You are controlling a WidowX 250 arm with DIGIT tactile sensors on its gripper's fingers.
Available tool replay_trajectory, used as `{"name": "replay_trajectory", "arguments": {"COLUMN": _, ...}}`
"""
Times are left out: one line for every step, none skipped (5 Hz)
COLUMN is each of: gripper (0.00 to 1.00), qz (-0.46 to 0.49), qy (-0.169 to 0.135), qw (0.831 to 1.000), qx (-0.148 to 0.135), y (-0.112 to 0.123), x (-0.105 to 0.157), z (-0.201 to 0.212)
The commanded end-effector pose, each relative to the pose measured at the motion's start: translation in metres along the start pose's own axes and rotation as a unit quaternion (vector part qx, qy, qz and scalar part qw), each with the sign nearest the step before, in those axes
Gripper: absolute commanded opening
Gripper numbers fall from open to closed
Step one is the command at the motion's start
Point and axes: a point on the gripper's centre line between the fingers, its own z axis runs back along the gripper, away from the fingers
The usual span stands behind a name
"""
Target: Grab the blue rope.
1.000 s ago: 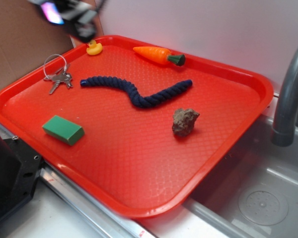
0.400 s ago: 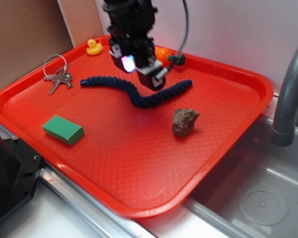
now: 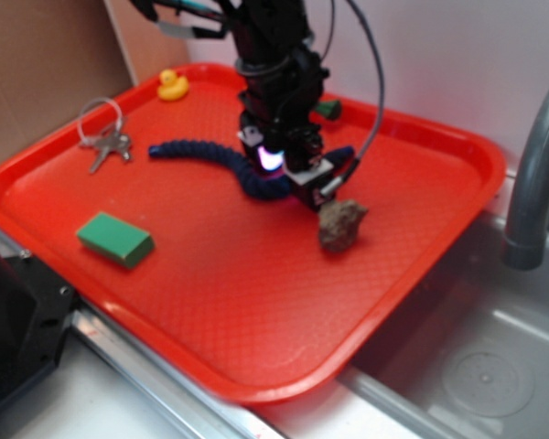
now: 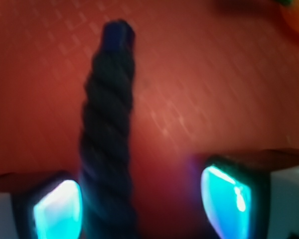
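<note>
The gripper [image 3: 297, 178] hangs low over the middle of the red tray [image 3: 256, 311], its two fingers spread apart with the blue rope [image 3: 197, 151] running between them. In the wrist view the rope [image 4: 109, 124] lies flat on the tray surface [image 4: 214, 74] and passes up through the gap, close against the left finger [image 4: 55, 209] and clear of the right finger [image 4: 226, 199], so the jaws stand released and grip nothing; both fingers glow cyan. The rope stretches across the far half of the tray in a wavy line, its left end near the keys [image 3: 105, 142] and its right part hidden under the gripper. Just right of the gripper and nearer the camera sits a brown rock [image 3: 340, 224], close beside the fingers. A green block [image 3: 115, 239] lies on the near left part of the tray, well apart from the rope. A yellow rubber duck [image 3: 171, 85] stands at the far left corner. The green tip of a toy carrot [image 3: 328, 109] shows behind the arm at the far edge. A grey faucet [image 3: 535, 174] rises at the right over the sink [image 3: 476, 357].
</note>
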Motion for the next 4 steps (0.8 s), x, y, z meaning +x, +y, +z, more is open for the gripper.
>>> {"name": "replay_trajectory", "arguments": {"gripper": 1.0, "qz": -0.066, "qy": 0.008, "qw": 0.998, "qx": 0.003, "y": -0.017, "x": 0.008, "z": -0.006}}
{"name": "replay_trajectory", "arguments": {"gripper": 0.0, "qz": -0.053, "qy": 0.014, "qw": 0.998, "qx": -0.012, "y": -0.014, "x": 0.005, "z": -0.004}}
{"name": "replay_trajectory", "arguments": {"gripper": 0.0, "qz": -0.034, "qy": 0.027, "qw": 0.999, "qx": -0.005, "y": -0.009, "x": -0.004, "z": 0.011}}
{"name": "replay_trajectory", "arguments": {"gripper": 0.0, "qz": 0.001, "qy": 0.047, "qw": 0.999, "qx": 0.02, "y": 0.0, "x": -0.018, "z": 0.031}}
